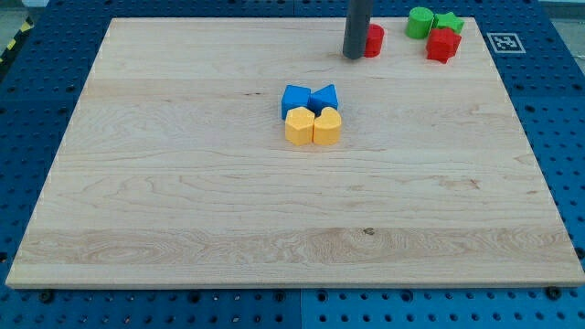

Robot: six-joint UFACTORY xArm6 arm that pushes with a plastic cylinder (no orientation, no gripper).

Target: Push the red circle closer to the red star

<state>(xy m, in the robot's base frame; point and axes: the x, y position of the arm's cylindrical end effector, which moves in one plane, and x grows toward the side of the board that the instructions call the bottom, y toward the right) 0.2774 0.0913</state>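
The red circle (374, 40) lies near the view's top, right of centre, partly hidden by my rod. My tip (353, 56) rests on the board touching the circle's left side. The red star (442, 44) sits to the circle's right, about a block's width away, near the top right corner.
A green circle (420, 22) and a green star (449, 22) sit just above the red star at the board's top edge. Near the centre a cluster holds two blue blocks (309, 98) above a yellow hexagon (298, 126) and a yellow heart (327, 126).
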